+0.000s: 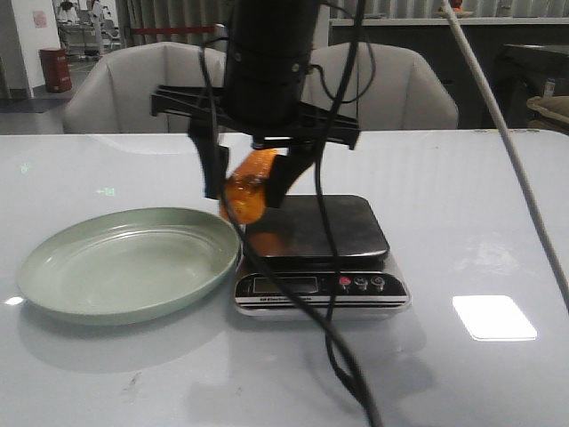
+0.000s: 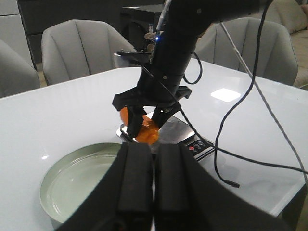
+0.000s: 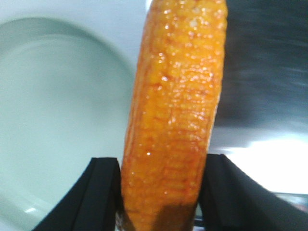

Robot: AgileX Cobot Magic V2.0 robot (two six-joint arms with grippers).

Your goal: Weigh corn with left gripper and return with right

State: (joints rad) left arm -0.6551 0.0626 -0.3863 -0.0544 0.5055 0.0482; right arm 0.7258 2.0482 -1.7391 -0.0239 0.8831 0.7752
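The corn (image 1: 252,185) is an orange-yellow cob. My right gripper (image 1: 248,191) is shut on it and holds it tilted in the air, over the gap between the green plate (image 1: 124,267) and the left edge of the scale (image 1: 329,227). In the right wrist view the corn (image 3: 175,110) stands between the black fingers (image 3: 103,192), with the plate (image 3: 53,96) on one side and the steel scale top (image 3: 264,82) on the other. My left gripper (image 2: 154,163) is shut and empty, drawn back off to the side, clear of the plate (image 2: 82,178), facing the corn (image 2: 147,132).
The scale's display and buttons (image 1: 360,284) face the front edge. Black cables (image 1: 333,311) hang from the right arm across the scale and table. Grey chairs (image 1: 133,84) stand behind the table. A white cord (image 1: 516,169) crosses at the right.
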